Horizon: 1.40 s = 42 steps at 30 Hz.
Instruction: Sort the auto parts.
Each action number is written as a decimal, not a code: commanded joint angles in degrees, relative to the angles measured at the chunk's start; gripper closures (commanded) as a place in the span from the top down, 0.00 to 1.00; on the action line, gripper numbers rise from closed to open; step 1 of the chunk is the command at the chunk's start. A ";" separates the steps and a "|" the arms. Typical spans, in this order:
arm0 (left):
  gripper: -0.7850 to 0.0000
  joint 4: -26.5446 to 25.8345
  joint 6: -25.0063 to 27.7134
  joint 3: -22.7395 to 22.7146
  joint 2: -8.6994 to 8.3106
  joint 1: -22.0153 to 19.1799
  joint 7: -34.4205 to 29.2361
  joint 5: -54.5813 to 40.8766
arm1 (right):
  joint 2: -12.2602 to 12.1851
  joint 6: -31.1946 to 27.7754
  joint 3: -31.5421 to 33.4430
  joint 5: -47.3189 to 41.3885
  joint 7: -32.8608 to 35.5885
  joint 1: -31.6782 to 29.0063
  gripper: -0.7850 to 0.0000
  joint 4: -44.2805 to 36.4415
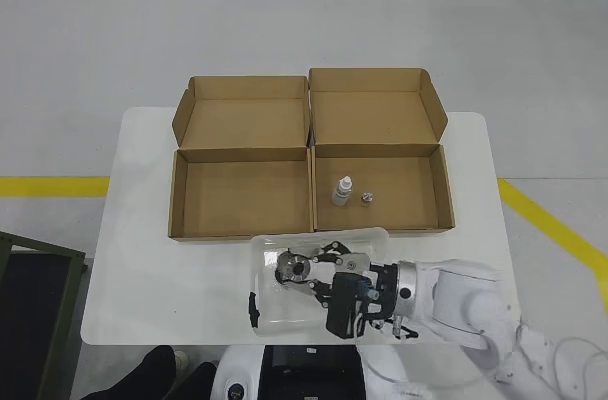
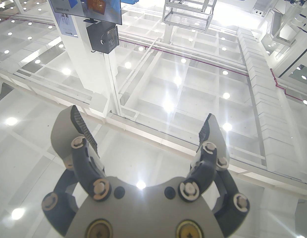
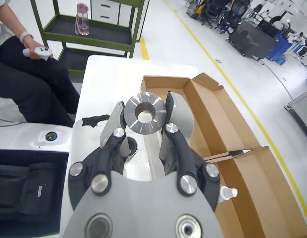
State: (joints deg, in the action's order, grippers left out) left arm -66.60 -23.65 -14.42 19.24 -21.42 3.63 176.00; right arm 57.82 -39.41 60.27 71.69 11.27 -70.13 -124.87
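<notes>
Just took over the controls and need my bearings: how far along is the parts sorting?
Done: a small bottle and a small round part lie in the right-hand box. In hand: the right gripper is shut on a metal ring over the clear tray. Left: the ring needs a box, a black piece lies at the tray's edge, and no part is in the left-hand box.

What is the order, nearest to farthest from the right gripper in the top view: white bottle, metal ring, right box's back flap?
1. Metal ring, in the jaws of the right gripper, over the clear tray.
2. White bottle, inside the right cardboard box, beyond the tray.
3. That box's back flap, farthest, behind the bottle.
</notes>
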 commanded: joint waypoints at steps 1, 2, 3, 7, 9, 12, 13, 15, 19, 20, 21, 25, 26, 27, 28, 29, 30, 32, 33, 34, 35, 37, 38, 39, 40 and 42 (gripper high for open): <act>1.00 0.00 0.00 0.00 0.00 0.00 0.00 0.00 | 0.21 1.55 0.25 -0.87 -1.83 0.37 0.00 -0.13; 1.00 0.00 0.00 0.00 0.00 0.00 0.00 0.00 | 0.30 2.24 0.42 -1.22 -2.56 0.52 0.00 -0.24; 1.00 0.00 0.00 0.00 0.00 0.00 0.00 0.00 | 0.43 3.05 0.55 -2.23 -3.73 0.54 0.00 -0.32; 1.00 0.00 0.00 0.00 0.00 0.00 0.00 0.00 | 0.75 5.19 1.86 -4.56 -6.62 1.37 0.00 -1.22; 1.00 0.00 0.00 0.00 0.00 0.00 0.00 0.00 | 0.93 6.19 2.56 -6.15 -8.25 1.73 0.00 -1.74; 1.00 0.00 0.00 0.00 0.00 0.00 0.00 0.00 | 1.19 7.35 3.85 -8.49 -10.63 2.62 0.00 -2.56; 1.00 0.00 0.00 0.00 0.00 0.00 0.00 0.00 | 1.29 7.43 4.21 -9.36 -11.83 2.97 0.00 -2.67; 1.00 0.00 0.00 0.00 0.00 0.00 0.00 0.00 | 1.49 8.22 5.17 -10.84 -14.10 3.67 0.00 -2.14; 1.00 0.00 0.00 0.00 0.00 0.00 0.00 0.00 | 1.78 9.12 6.42 -11.96 -16.19 4.52 0.00 -1.28; 1.00 0.00 0.00 0.00 0.00 0.00 0.00 0.00 | 1.84 9.41 6.79 -12.14 -16.69 4.66 0.00 -1.27; 1.00 0.00 0.00 0.00 0.00 0.00 0.00 0.00 | 1.90 9.80 7.18 -12.38 -17.15 4.71 0.00 -1.23; 1.00 0.00 0.00 0.00 0.00 0.00 0.00 0.00 | 2.15 11.81 8.35 -12.25 -18.89 4.44 0.00 -1.66; 1.00 0.00 0.00 0.00 0.00 0.00 0.00 0.00 | 2.23 12.38 8.35 -12.12 -19.20 4.26 0.00 -2.14; 1.00 0.00 0.00 0.00 0.00 0.00 0.00 0.00 | 2.31 13.01 8.43 -11.96 -19.42 4.15 0.00 -2.64; 1.00 0.00 0.00 0.00 0.00 0.00 0.00 0.00 | 2.37 13.56 8.80 -12.00 -19.65 4.11 0.00 -2.90; 1.00 0.00 0.00 0.00 0.00 0.00 0.00 0.00 | 2.40 13.84 9.34 -12.16 -19.79 4.07 0.00 -3.02; 1.00 0.00 0.00 0.00 0.00 0.00 0.00 0.00 | 2.41 13.93 9.93 -12.40 -20.00 4.01 0.00 -3.06; 1.00 0.00 0.00 0.00 0.00 0.00 0.00 0.00 | 2.42 13.62 11.06 -12.83 -20.39 3.88 0.00 -2.86; 1.00 0.00 0.00 0.00 0.00 0.00 0.00 0.00 | 2.44 13.48 11.51 -12.98 -20.58 3.81 0.00 -2.79; 1.00 0.00 0.00 0.00 0.00 0.00 0.00 0.00 | 2.46 13.39 11.86 -13.08 -20.76 3.76 0.00 -2.71; 1.00 0.00 0.00 0.00 0.00 0.00 0.00 0.00 | 2.49 13.23 12.09 -13.12 -20.82 3.73 0.00 -2.59; 1.00 0.00 0.00 0.00 0.00 0.00 0.00 0.00 | 2.56 13.14 12.35 -13.10 -20.86 3.76 0.00 -2.25; 1.00 0.00 0.00 0.00 0.00 0.00 0.00 0.00 | 2.61 13.01 12.30 -13.03 -20.88 3.82 0.00 -2.04; 1.00 0.00 0.00 0.00 0.00 0.00 0.00 0.00 | 2.67 12.84 12.14 -12.95 -20.79 3.89 0.00 -1.73; 1.00 0.00 0.00 0.00 0.00 0.00 0.00 0.00 | 2.73 12.74 11.93 -12.84 -20.66 3.99 0.00 -1.40; 1.00 0.00 0.00 0.00 0.00 0.00 0.00 0.00 | 2.87 12.69 11.34 -12.39 -20.25 4.28 0.00 -0.70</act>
State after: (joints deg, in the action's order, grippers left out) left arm -66.60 -23.65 -14.42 19.24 -21.42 3.63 176.00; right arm 60.61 -26.72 71.97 58.97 -9.27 -66.04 -126.00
